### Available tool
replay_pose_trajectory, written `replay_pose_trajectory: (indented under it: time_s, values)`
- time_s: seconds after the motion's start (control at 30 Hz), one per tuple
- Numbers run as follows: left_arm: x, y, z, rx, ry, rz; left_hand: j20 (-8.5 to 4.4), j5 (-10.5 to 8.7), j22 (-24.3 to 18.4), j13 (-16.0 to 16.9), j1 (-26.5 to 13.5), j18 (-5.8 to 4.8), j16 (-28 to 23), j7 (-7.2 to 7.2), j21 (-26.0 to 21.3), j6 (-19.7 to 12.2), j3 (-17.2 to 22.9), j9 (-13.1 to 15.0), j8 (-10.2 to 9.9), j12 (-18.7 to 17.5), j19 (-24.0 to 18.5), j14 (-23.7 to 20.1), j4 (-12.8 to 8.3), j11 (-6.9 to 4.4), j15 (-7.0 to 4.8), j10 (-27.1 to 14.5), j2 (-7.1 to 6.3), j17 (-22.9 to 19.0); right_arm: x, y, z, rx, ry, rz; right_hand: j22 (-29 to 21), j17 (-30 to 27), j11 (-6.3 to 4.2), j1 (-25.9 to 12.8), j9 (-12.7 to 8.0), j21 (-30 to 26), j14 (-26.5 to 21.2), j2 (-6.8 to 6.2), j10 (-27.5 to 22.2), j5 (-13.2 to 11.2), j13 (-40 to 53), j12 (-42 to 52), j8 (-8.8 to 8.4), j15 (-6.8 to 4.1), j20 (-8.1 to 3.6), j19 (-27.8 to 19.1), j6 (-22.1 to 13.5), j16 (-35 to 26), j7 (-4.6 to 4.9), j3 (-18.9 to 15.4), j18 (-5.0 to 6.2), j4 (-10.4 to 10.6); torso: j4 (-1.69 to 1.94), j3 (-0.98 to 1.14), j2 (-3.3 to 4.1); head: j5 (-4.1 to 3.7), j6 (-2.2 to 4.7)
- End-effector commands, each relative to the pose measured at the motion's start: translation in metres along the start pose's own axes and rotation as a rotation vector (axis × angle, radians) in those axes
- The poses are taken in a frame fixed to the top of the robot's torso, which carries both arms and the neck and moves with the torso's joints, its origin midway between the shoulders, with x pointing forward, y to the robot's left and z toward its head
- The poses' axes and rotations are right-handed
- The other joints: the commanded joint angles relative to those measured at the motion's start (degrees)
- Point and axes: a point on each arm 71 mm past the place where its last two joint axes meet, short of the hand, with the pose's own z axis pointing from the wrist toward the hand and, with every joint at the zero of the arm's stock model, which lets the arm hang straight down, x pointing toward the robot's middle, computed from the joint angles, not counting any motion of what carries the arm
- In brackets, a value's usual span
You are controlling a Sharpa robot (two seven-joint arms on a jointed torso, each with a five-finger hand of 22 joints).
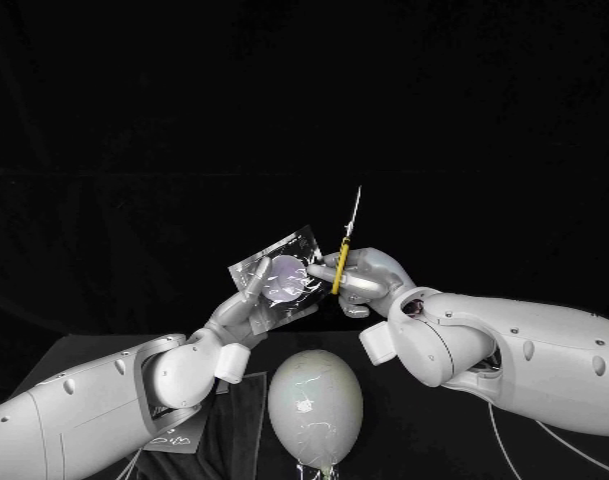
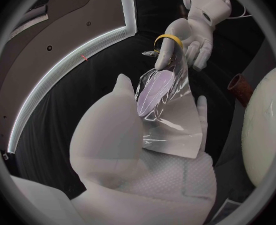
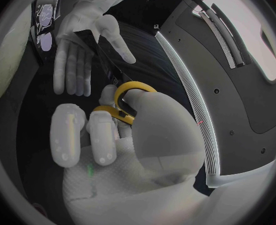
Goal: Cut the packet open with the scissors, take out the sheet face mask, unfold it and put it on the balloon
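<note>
The right hand holds the packet [image 1: 278, 272] up in the air above the black table [image 1: 405, 432], along with the scissors [image 1: 340, 265]. The left hand's thumb and fingers are open around the lower part of the packet, which is clear and crinkly with a pale purple shape inside. The right hand has its fingers curled through the yellow handles, blades pointing straight up just beside the packet's right edge. Honestly can't tell if the blades are apart or touching the packet. The whitish balloon [image 1: 314, 400] lies on the table below both hands, between the two arms.
</note>
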Motion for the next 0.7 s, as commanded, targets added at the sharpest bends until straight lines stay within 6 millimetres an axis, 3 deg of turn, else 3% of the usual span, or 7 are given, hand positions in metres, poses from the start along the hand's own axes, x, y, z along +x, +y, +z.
replay_pose_trajectory:
  time_s: [0.03, 0.1, 0.13, 0.3, 0.47, 0.5, 0.7]
  values:
    - [0.0046, -0.0009, 0.0017, 0.015, 0.036, -0.013, 0.06, -0.32, 0.1, 0.2, 1.6, 0.08, 0.3, 7.7, -0.2, 2.1, 1.3, 0.6, 0.9, 0.5, 0.7, 1.5, -0.1, -0.1, -0.06, 2.0, 1.65, 0.3, 0.0059, -0.0014, -0.0005, 0.001, 0.038, 0.013, 10.0, 3.9, -6.46, -0.2, 0.1, 0.2, 4.1, 0.57, 18.7, 0.1, 0.1, 21.9, 0.21, -0.39, -0.04, 0.8, 0.2, 0.3, -0.2, 5.3, 0.04, -5.0, 0.03, 0.02, 0.01, 0.03, -0.06]
    - [0.0038, -0.0016, 0.0016, 0.02, 0.033, -0.005, 0.06, -0.41, 0.1, 0.4, 2.9, 0.21, 0.7, 7.59, -0.2, 5.2, 2.5, 1.7, 2.2, 1.1, 1.3, 3.4, -0.2, -0.35, -0.29, 4.9, 3.68, 0.7, 0.0066, -0.0029, -0.0006, 0.006, 0.04, 0.014, 10.0, 3.9, -6.46, -0.2, 0.1, 0.2, 4.1, 0.57, 18.7, 0.1, 0.1, 21.9, 0.21, -0.39, -0.04, 0.8, 0.2, 0.3, -0.2, 5.3, 0.04, -5.0, 0.0, -0.01, 0.01, 0.04, -0.03]
    - [0.0036, -0.0018, 0.0016, 0.021, 0.033, 0.0, 0.04, -0.35, 0.4, 0.4, 5.6, 0.52, 1.1, 7.3, 0.2, 10.3, 3.8, 3.3, 4.2, 1.4, 4.0, 4.3, -0.8, -0.7, -0.59, 6.1, 5.12, 0.9, 0.0068, -0.0036, -0.0006, 0.008, 0.04, 0.014, 10.0, 3.9, -6.46, -0.2, 0.1, 0.2, 4.1, 0.57, 18.7, 0.1, 0.1, 21.9, 0.21, -0.39, -0.04, 0.8, 0.2, 0.3, -0.2, 5.3, 0.04, -5.0, -0.03, -0.02, 0.0, 0.04, -0.08]
    - [0.0038, -0.0015, 0.0018, 0.015, 0.041, 0.031, -0.02, -0.41, 0.6, 0.3, 11.3, 1.15, 1.9, 6.22, 1.0, 19.2, 6.2, 5.8, 8.1, 1.7, 8.7, 6.5, -1.6, -1.62, -1.4, 8.8, 6.3, 1.2, 0.0083, -0.0067, 0.0002, 0.016, 0.04, 0.016, 10.0, 3.9, -6.45, -0.3, 0.1, 0.1, 4.1, 0.58, 18.7, 0.1, 0.1, 21.8, 0.22, -0.38, -0.04, 0.8, 0.2, 0.2, -0.19, 5.3, 0.06, -5.0, 0.05, 0.01, 0.01, -0.02, -0.1]
    - [0.0054, 0.0003, 0.0028, 0.0, 0.05, 0.064, -0.25, -0.42, 0.7, 0.4, 15.0, 1.42, 2.9, 4.91, 1.3, 22.5, 7.6, 6.3, 9.6, 2.4, 10.3, 9.0, -2.4, -2.8, -2.44, 11.7, 7.24, 1.6, 0.0107, -0.0085, 0.0018, 0.021, 0.043, 0.017, 10.0, 3.9, -6.44, -0.4, 0.2, 0.1, 4.1, 0.59, 18.7, 0.1, 0.1, 21.8, 0.23, -0.38, -0.03, 0.8, 0.1, 0.2, -0.18, 5.3, 0.06, -5.0, 0.08, 0.0, -0.01, -0.19, -0.02]
    - [0.0054, 0.0006, 0.003, -0.002, 0.05, 0.069, -0.43, -0.33, 0.7, 0.6, 17.0, 1.49, 3.6, 4.04, 1.5, 24.2, 8.8, 6.4, 10.3, 3.1, 11.0, 10.4, -3.0, -3.61, -3.07, 13.6, 8.25, 1.9, 0.0111, -0.0087, 0.002, 0.022, 0.044, 0.017, 10.0, 3.9, -6.44, -0.4, 0.2, 0.1, 4.1, 0.59, 18.7, 0.1, 0.1, 21.8, 0.23, -0.38, -0.03, 0.8, 0.1, 0.2, -0.18, 5.3, 0.06, -5.0, 0.05, -0.01, 0.0, -0.13, 0.0]
    - [0.0044, 0.001, 0.0036, -0.01, 0.042, 0.103, -0.6, -0.42, 0.6, 0.4, 18.8, 1.45, 4.1, 3.05, 1.3, 26.6, 10.0, 6.2, 10.7, 3.2, 11.7, 12.2, -2.4, -4.53, -3.89, 16.3, 8.73, 2.1, 0.0127, -0.01, 0.0034, 0.027, 0.047, 0.017, 10.0, 3.9, -6.44, -0.4, 0.2, 0.1, 4.1, 0.59, 18.7, 0.1, 0.1, 21.8, 0.23, -0.38, -0.03, 0.8, 0.1, 0.2, -0.18, 5.3, 0.06, -5.0, 0.01, 0.0, 0.0, -0.16, -0.19]
